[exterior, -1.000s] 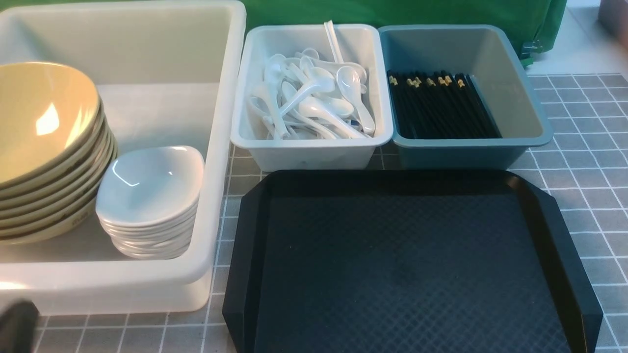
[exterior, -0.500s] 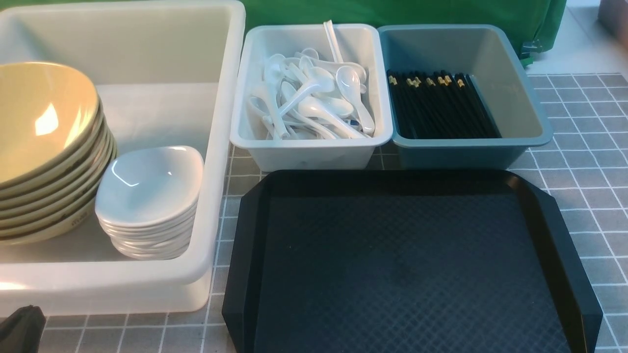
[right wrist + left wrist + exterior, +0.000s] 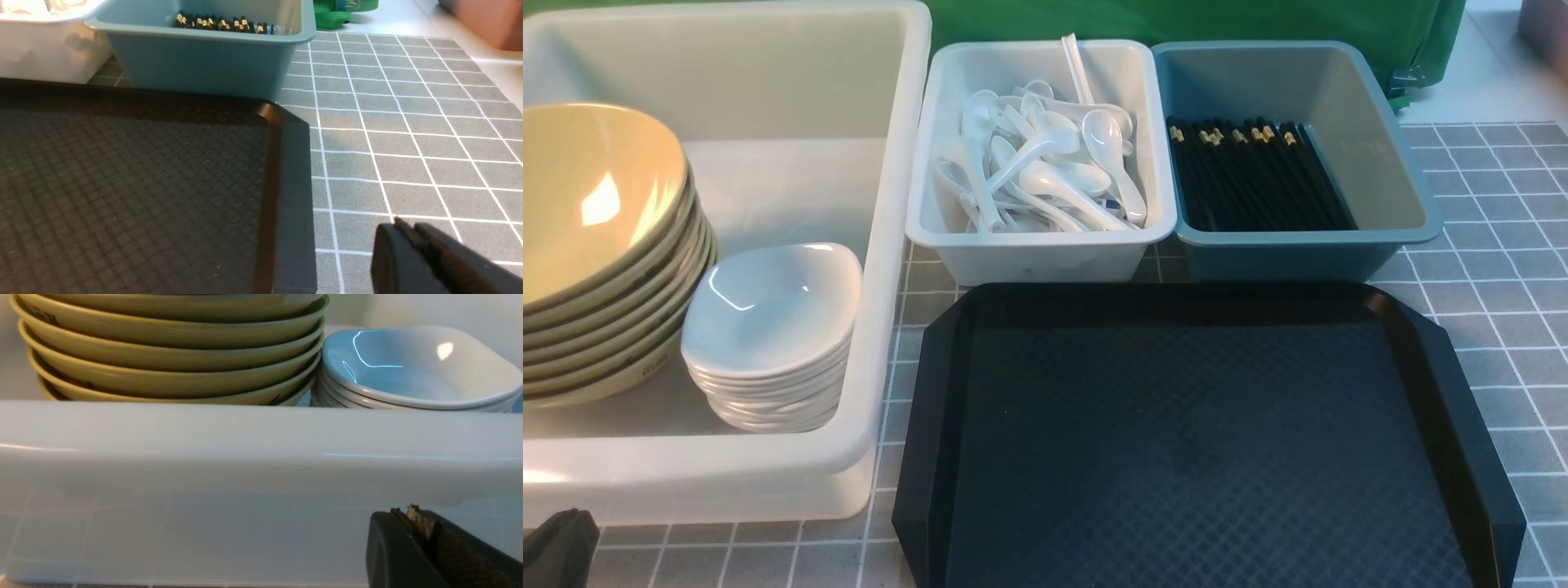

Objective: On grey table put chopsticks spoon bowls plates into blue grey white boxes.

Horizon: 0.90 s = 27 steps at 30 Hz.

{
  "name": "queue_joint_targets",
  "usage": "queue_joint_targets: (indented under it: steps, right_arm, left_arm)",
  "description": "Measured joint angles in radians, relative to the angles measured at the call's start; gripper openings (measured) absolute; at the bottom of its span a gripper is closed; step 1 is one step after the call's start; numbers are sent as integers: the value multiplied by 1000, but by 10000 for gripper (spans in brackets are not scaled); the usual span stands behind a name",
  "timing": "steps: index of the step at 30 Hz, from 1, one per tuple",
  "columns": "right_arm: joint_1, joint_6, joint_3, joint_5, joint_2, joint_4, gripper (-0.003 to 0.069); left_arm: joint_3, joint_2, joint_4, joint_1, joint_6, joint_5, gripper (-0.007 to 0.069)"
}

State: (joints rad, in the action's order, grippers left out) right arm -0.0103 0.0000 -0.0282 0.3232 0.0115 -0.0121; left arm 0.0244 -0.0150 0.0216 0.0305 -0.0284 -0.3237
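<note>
Three boxes, one black tray, two dish stacks.

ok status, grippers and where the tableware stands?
Left gripper shut, empty, outside white box. Right gripper looks shut, empty, beside black tray. Bowls, plates, spoons, chopsticks all boxed. Nothing in the way.
</note>
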Motion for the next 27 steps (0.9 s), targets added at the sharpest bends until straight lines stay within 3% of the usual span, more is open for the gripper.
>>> queue_joint_targets:
  steps: [27]
  right_arm:
    - [0,0,0,0,0,0,107]
  left_arm:
    - [0,0,0,0,0,0,-8]
